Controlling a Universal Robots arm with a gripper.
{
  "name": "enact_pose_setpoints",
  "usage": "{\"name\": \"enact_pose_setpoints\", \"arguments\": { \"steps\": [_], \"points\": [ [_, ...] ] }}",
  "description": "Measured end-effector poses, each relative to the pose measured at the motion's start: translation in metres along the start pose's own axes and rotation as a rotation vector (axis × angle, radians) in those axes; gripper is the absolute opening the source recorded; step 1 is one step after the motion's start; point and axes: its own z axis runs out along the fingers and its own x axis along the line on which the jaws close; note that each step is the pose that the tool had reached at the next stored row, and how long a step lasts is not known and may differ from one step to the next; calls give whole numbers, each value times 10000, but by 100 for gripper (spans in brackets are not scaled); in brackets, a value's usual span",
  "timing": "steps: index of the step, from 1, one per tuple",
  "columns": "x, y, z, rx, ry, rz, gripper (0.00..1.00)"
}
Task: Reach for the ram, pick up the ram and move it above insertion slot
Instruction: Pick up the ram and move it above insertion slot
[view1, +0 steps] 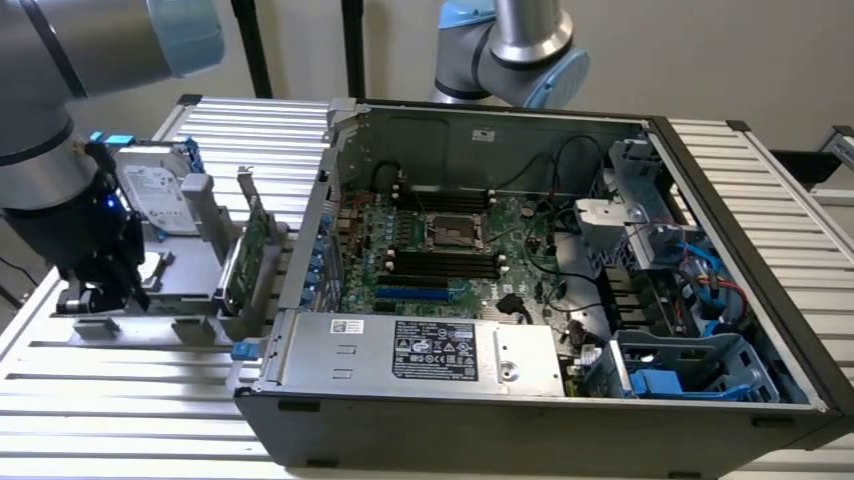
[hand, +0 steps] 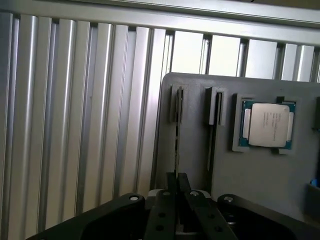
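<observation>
The ribbed metal desk (view1: 107, 400) carries an open computer case (view1: 534, 430) and, at its edge on the exterior view's left, a grey holder (hand: 260, 185). The pincer (hand: 177, 182) is narrow, closed on the ram (hand: 176, 135), which stands on edge in a holder slot near a processor (hand: 268, 124).

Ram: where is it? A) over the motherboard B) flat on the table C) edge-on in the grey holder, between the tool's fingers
C: the ram stands edge-on in the holder slot, the tool shut on its near edge.
</observation>
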Motion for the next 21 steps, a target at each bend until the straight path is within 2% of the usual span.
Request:
{"name": "enact_pose_setpoints", "arguments": {
  "steps": [6, 10, 14, 21],
  "points": [
    [18, -42, -272, -12, -2, 0, 13],
    [30, -114, -457, -22, -3, 1, 13],
    [44, -237, -640, -37, -6, 0, 13],
    [74, -525, -969, -64, -22, -2, 13]
  ]
}}
